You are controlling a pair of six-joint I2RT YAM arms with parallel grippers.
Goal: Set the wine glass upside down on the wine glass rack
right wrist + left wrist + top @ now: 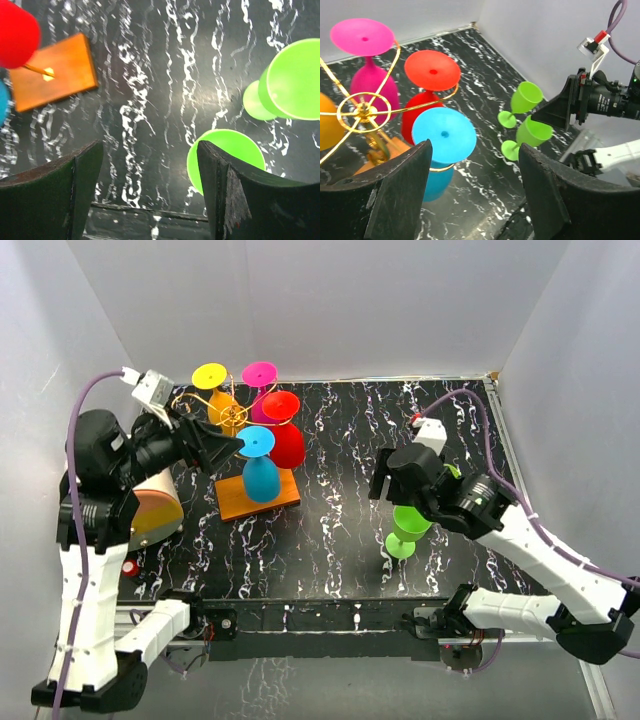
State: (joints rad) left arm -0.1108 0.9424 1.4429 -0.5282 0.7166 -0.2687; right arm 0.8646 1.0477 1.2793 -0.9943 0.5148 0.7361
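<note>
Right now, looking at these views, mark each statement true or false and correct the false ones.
1. The blue glass hangs upside down on the rack. True.
2. The left tool grips the blue glass. False: it is open, holding nothing.
3. Two green glasses stand on the table. True.
4. The rack's base is green. False: it is orange.
</note>
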